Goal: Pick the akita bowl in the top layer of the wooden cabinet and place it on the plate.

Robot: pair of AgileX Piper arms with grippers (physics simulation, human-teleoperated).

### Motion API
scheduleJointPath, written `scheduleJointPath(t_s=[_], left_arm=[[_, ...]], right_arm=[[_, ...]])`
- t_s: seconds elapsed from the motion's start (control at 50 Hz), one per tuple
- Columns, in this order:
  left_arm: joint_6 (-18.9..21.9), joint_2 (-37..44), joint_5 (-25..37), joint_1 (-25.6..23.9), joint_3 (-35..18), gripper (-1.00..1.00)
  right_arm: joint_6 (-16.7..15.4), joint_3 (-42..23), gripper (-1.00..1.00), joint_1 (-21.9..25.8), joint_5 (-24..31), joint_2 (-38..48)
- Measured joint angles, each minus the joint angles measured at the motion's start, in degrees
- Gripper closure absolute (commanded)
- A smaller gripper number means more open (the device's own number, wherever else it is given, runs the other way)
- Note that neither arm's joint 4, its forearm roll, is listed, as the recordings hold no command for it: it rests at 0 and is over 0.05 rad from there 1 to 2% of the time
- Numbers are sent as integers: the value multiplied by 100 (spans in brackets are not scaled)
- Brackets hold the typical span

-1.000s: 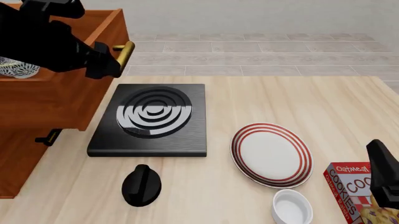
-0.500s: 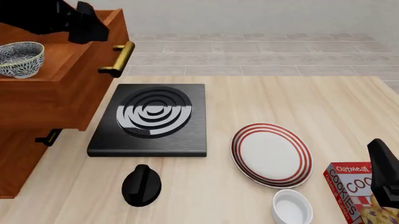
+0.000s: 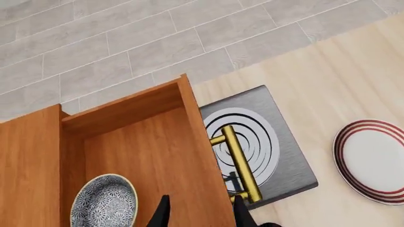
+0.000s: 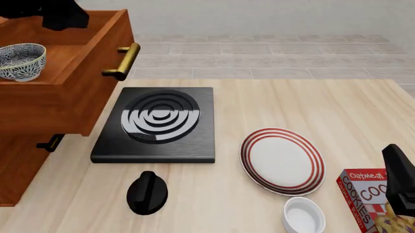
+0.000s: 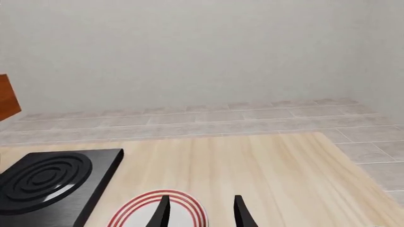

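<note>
The akita bowl (image 4: pixel 20 60), blue-and-white patterned, sits inside the pulled-out top layer (image 4: pixel 77 92) of the wooden cabinet (image 4: pixel 19 165). Its speckled inside shows in the left wrist view (image 3: pixel 104 202). My left gripper (image 4: pixel 65 19) hovers above the drawer's front wall, to the right of the bowl. It is open (image 3: pixel 202 217), its fingers straddling the drawer's front wall beside the brass handle (image 3: pixel 240 163). The plate (image 4: pixel 282 160) with red rings lies on the table at centre right. My right gripper (image 4: pixel 399 177) is open (image 5: pixel 202 215) near the table's right front, above the cookie box.
A black square stove (image 4: pixel 159 124) lies between the cabinet and the plate. A black knob-shaped object (image 4: pixel 147 192) sits in front of it. A small white bowl (image 4: pixel 303 216) and an oatmeal cookie box (image 4: pixel 366 194) stand at the front right.
My left arm has drawn up and left, away from the brass handle, uncovering the bowl in the open drawer. The right arm has not moved.
</note>
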Motion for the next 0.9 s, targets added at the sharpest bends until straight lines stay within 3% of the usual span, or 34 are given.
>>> scheduleJointPath(t_s=[0.56, 0.9], left_arm=[[536, 75, 204, 757, -120, -100], [651, 377, 213, 1068, -134, -100]], right_arm=[[-6, -2, -100, 35, -2, 0], [-4, -2, -100, 44, 3, 0]])
